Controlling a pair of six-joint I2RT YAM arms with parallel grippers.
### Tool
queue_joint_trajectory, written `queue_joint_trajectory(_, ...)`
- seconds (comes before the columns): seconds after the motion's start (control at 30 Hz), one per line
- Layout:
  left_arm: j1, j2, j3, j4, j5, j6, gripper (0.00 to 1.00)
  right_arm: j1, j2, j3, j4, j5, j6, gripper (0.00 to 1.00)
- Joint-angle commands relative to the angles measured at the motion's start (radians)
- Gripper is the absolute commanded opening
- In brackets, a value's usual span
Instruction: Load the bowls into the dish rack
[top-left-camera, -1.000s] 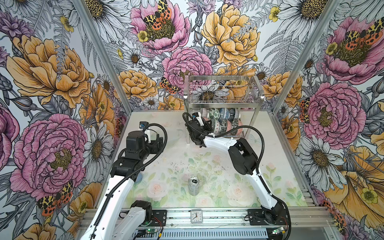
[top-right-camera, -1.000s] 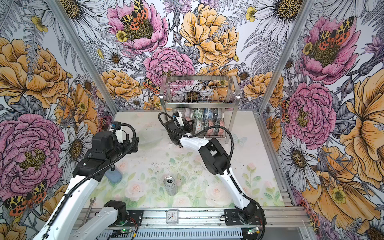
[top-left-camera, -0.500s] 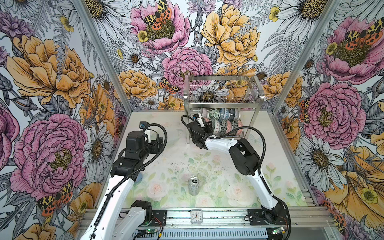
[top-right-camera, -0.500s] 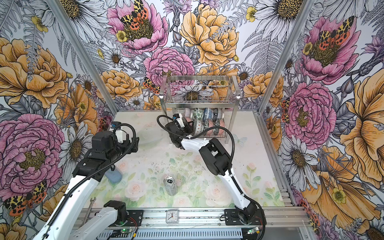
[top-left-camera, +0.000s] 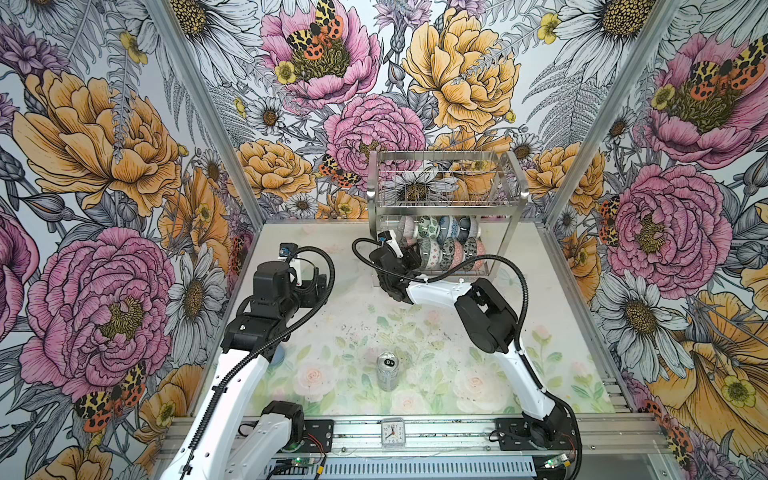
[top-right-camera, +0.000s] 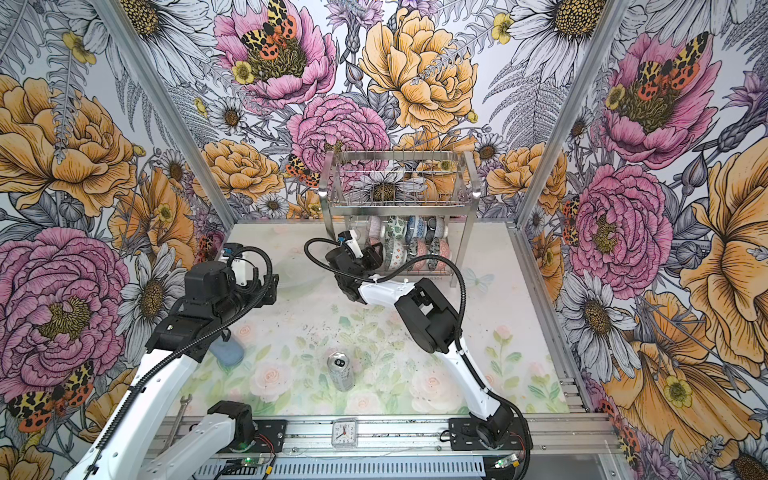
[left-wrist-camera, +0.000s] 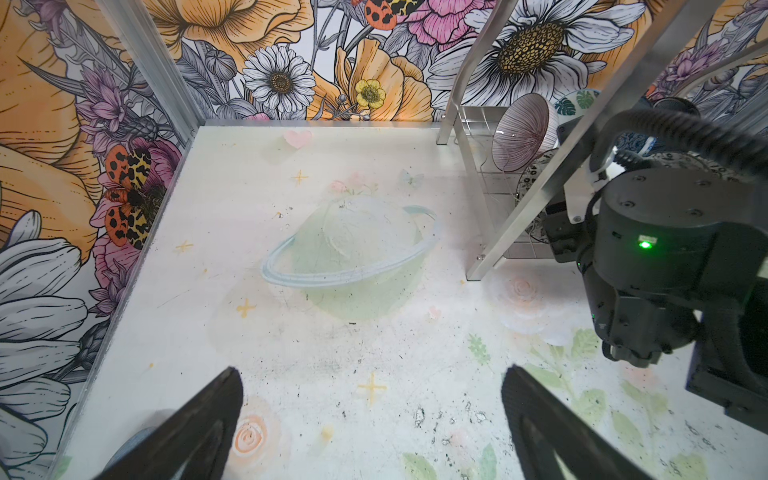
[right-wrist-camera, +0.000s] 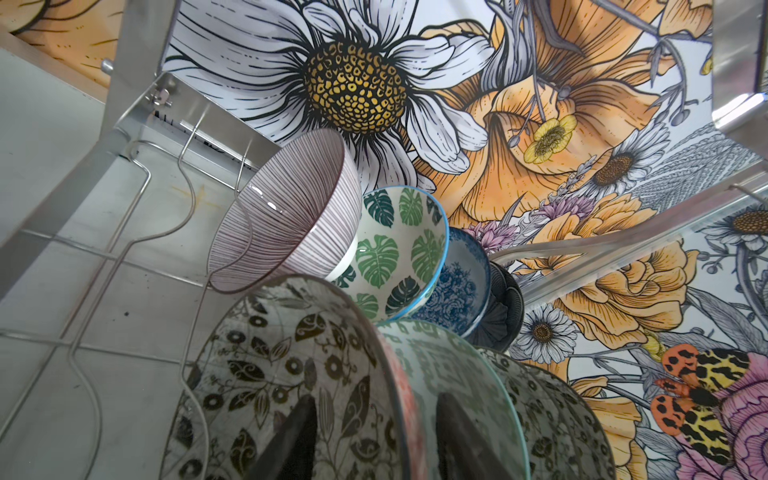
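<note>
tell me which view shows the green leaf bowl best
The right wrist view: the green leaf bowl sits close, its pattern clear. Both top views show it tiny in the dish rack; the left wrist view catches only a sliver.

Patterned bowls (top-left-camera: 441, 248) on edge, 2 rows, packed close in lower tier, tall steel wire dish rack (top-left-camera: 445, 203) upright

My count: eight bowls (top-left-camera: 428, 226), the front row hard to separate; one rack (top-left-camera: 444, 204), one can (top-left-camera: 387, 371), one clock (top-left-camera: 392, 432), one wrench (top-right-camera: 183, 407).
</note>
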Motion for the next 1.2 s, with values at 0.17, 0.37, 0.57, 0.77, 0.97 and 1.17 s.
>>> queue_joint_trajectory(0.17,0.011,0.003,-0.007,0.021,0.025,0.001,0.99,0.007,-0.132,-0.055,0.015,-0.061,-0.006,0.76)
queue_joint_trajectory(0.37,0.011,0.007,-0.007,0.021,0.029,0.001,0.99,0.002,-0.247,-0.172,0.047,-0.269,0.071,0.99)
queue_joint_trajectory(0.57,0.011,0.010,-0.010,0.021,0.024,0.001,0.99,-0.007,-0.333,-0.296,0.136,-0.429,0.118,1.00)
queue_joint_trajectory(0.77,0.009,0.000,-0.013,0.022,0.018,0.011,0.99,-0.004,-0.508,-0.530,0.334,-0.490,0.109,1.00)
queue_joint_trajectory(0.97,0.008,-0.003,-0.018,0.030,0.018,0.020,0.99,-0.011,-0.794,-0.806,0.415,-0.542,0.106,1.00)
queue_joint_trajectory(1.17,-0.005,-0.004,0.020,0.035,0.059,-0.037,0.99,-0.083,-1.138,-1.090,0.400,-0.482,0.114,1.00)
